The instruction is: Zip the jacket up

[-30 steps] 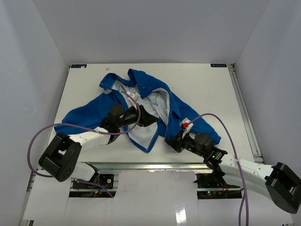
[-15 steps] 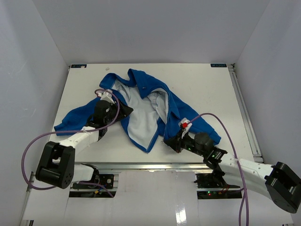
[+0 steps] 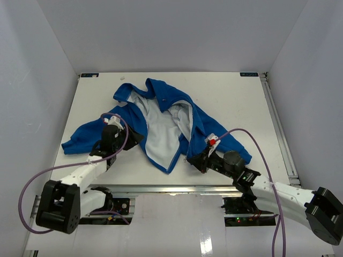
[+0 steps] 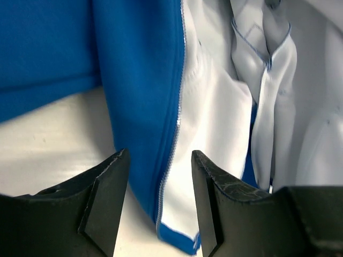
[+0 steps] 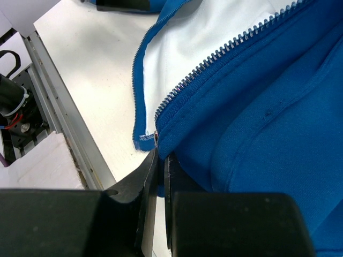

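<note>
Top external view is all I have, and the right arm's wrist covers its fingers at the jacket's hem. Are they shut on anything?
Observer: Yes. The right fingers are pinched shut on the bottom corner of the bright-blue soft jacket, just under its silvery zipper teeth.
Operator: And the left fingers?
Observer: The left fingers are open with nothing between them. The other light zipper strip lies just ahead of the gap.
Operator: Is that strip's end clear?
Observer: Its lower end rests flat on the white table, with the pale lining facing up beside it.
</note>
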### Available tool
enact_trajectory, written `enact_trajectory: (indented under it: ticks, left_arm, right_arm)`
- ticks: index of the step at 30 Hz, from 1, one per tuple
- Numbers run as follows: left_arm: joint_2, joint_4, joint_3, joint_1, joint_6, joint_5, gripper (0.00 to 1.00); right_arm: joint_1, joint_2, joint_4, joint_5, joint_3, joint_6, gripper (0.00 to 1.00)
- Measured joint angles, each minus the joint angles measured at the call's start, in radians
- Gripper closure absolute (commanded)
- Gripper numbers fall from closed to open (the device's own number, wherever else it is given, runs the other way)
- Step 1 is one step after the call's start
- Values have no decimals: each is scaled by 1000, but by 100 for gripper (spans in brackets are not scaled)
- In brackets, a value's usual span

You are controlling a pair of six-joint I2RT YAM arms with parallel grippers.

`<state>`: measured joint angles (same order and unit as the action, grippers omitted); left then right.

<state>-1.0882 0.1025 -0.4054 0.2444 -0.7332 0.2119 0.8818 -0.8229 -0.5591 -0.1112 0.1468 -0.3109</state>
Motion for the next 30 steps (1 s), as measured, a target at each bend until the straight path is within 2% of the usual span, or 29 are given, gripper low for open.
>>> enact_trajectory:
  ticks: [8,16,23,24,26,27,28,30]
  left_arm:
    - [195,-36,153,22,3,34,40]
    - [72,-5,161,39,-10,66,39]
    - [34,89,159,81,-38,65,40]
    - [18,96,156,87,-41,64,42]
    - [-12,107,152,100,-46,61,55]
    - [-24,111,152,105,-48,59,63]
    - [-32,112,152,107,-52,56,77]
    - [-33,102,151,112,-57,39,92]
  right_arm:
    - [-1,35,6,6,-15,-15,92]
    - [-1,77,9,15,-20,-23,92]
    - [-1,60,10,23,-27,-22,92]
    - [-1,58,10,23,-28,-22,92]
    - [-1,58,10,23,-28,-22,92]
    - [-1,58,10,23,-28,-22,92]
    - [-1,58,10,24,-29,-22,92]
    - [-1,65,11,26,-30,-22,92]
